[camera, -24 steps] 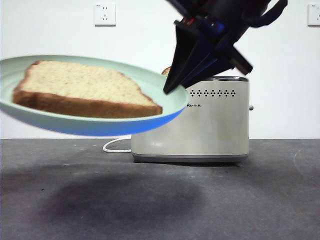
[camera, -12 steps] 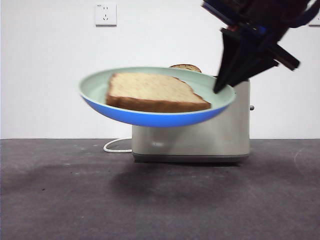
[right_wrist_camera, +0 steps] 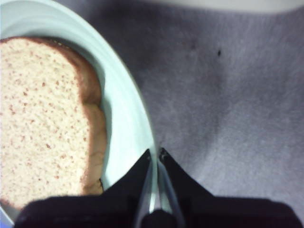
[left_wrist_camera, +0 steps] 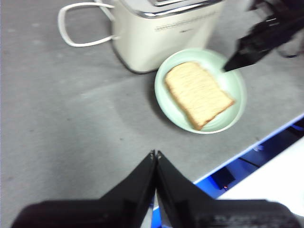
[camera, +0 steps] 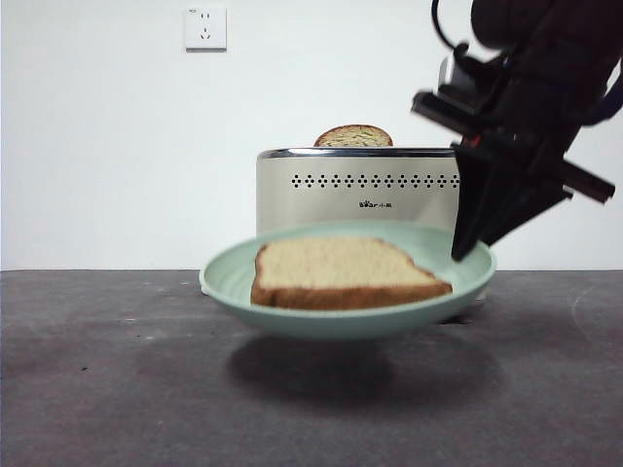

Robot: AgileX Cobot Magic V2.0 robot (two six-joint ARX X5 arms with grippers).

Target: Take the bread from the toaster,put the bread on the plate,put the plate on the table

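Note:
The pale mint-green plate hangs level just above the table, in front of the cream toaster, with a shadow under it. The bread lies flat on the plate. My right gripper comes down from the upper right and is shut on the plate's right rim; in the right wrist view its jaws pinch the rim beside the bread. My left gripper is shut and holds nothing, high over the table's front edge, apart from the plate.
A narrower, rounder-topped slice stands up out of the toaster's slot. The white cord loops on the table beside the toaster. A wall socket is on the white wall behind.
The right gripper has carried the plate with the bread from high at the left down and to the right. It now hangs low in front of the toaster.

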